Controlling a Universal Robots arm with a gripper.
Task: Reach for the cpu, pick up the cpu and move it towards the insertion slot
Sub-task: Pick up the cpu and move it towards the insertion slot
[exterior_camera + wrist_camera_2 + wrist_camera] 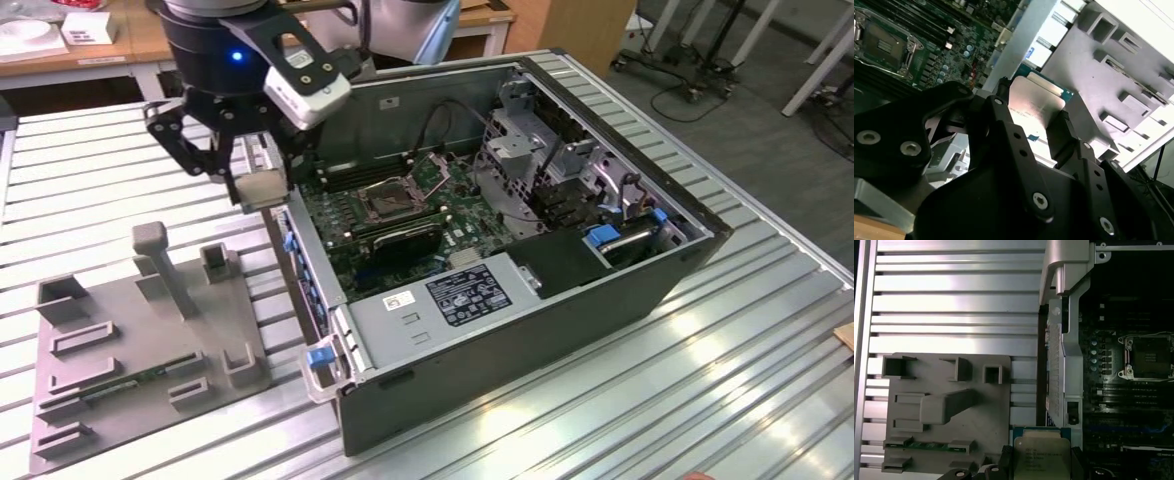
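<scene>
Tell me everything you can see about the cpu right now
The cpu is a thin, flat square chip with a pale silver metallic face ringed by a green edge. In both wrist views it sits clamped between the dark fingers of the gripper, held in the air. In the exterior view it hangs above the left edge of the open computer case, between the grey holder tray and the insertion slot. Only the fingers touch it.
</scene>
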